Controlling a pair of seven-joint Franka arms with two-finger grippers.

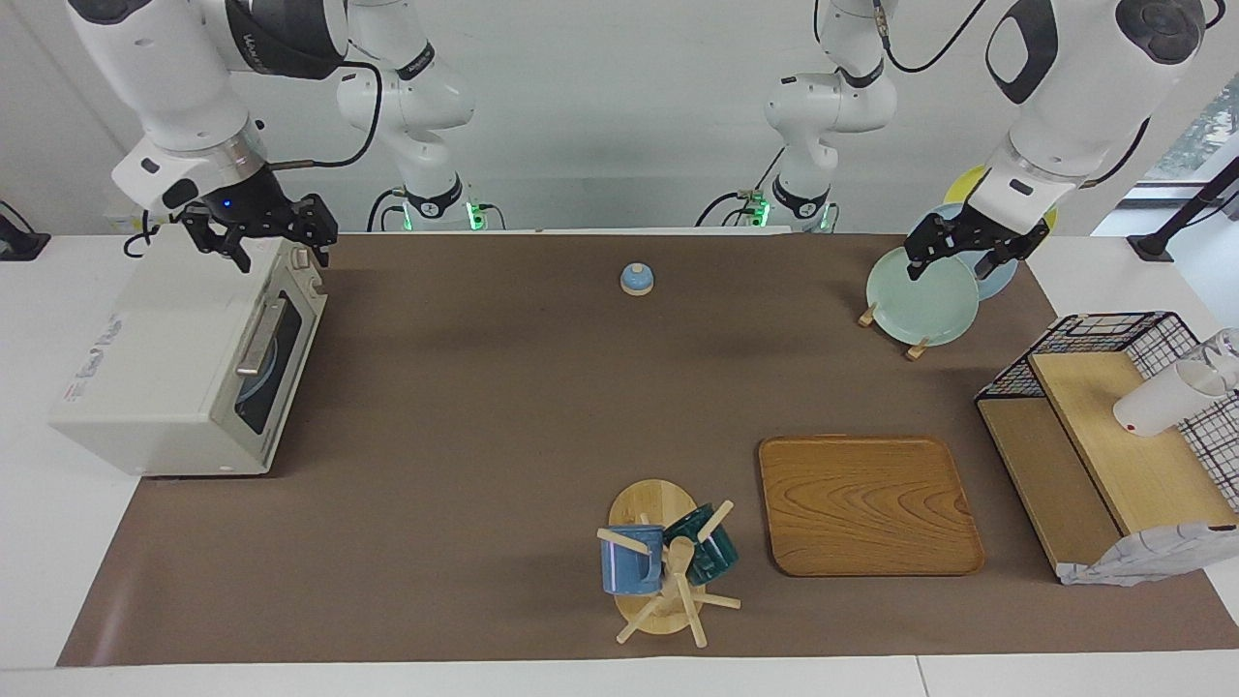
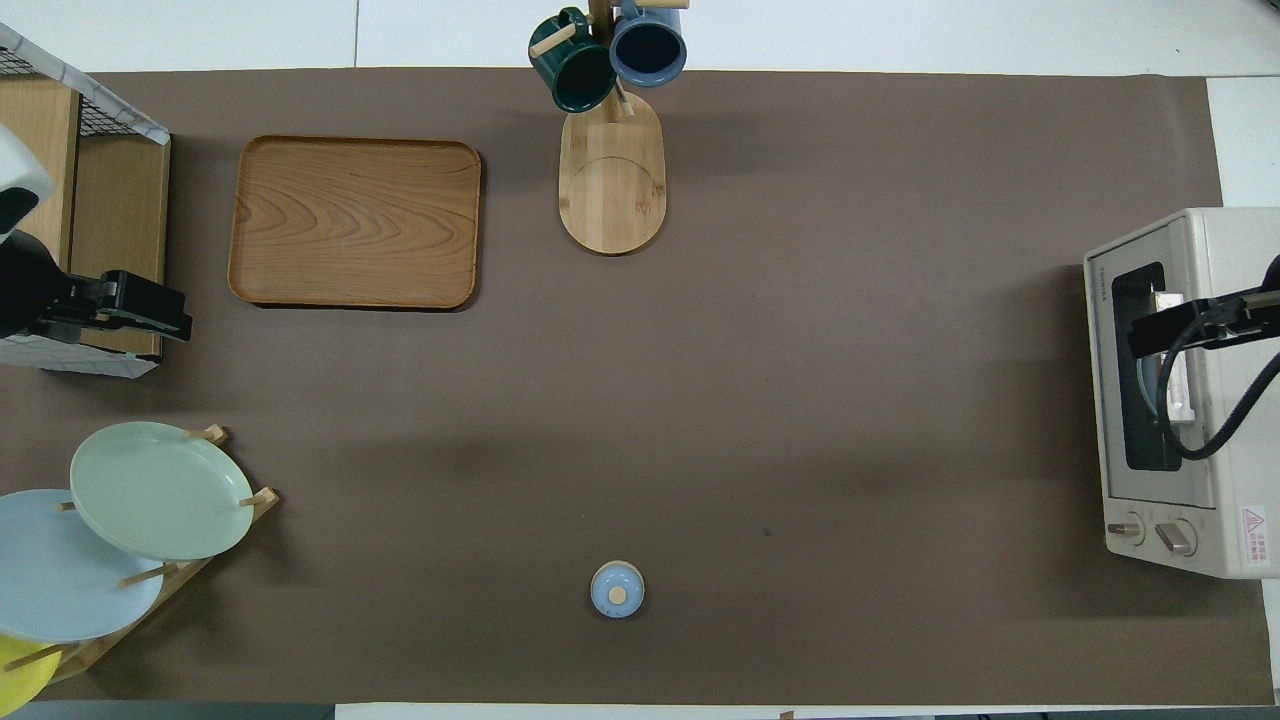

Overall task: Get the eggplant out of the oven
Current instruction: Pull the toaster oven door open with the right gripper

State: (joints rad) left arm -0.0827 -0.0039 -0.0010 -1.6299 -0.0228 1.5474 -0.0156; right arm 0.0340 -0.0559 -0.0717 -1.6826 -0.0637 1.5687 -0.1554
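Sitting shut, the oven (image 1: pixel 184 368) hides its contents.

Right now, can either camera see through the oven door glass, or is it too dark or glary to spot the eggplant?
Facing view: the oven door is shut, its window dark with a bluish reflection; no eggplant can be made out. Overhead view: the window reads nearly black, and the right gripper and its cable cover part of it.
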